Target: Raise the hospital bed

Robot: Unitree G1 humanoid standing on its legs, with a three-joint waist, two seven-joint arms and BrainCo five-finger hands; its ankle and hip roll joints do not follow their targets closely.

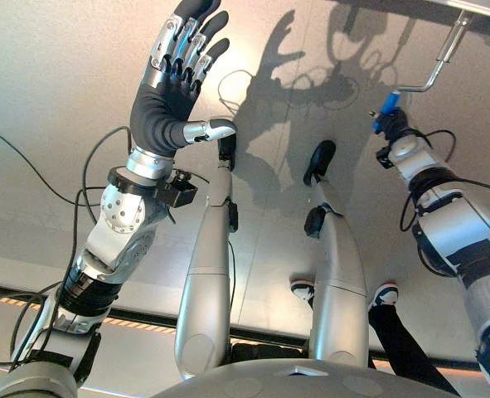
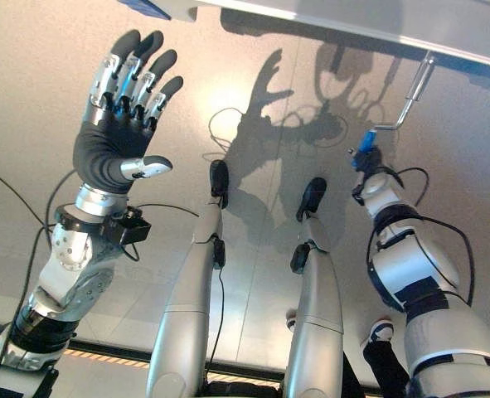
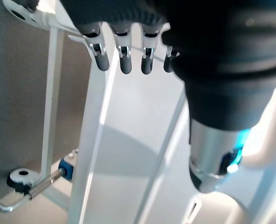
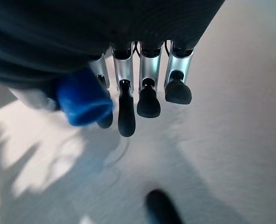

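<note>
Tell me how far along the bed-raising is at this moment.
Done: the right hand has reached the crank's blue grip, and its fingers curl round it. In hand: that hold on the metal crank under the bed frame. The left hand is raised, open, holding nothing. Left: the cranking itself; the pictures don't show whether the bed has risen.

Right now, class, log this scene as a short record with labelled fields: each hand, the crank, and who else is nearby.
left hand: raised, fingers straight and spread, holding nothing
right hand: at the crank's blue grip, fingers curled round it
blue grip: in the right hand's palm, end sticking out
crank handle: bent metal rod running from the grip up toward the bed frame
bed frame: pale edge above the crank
person: a shoe on the floor behind the robot
</note>
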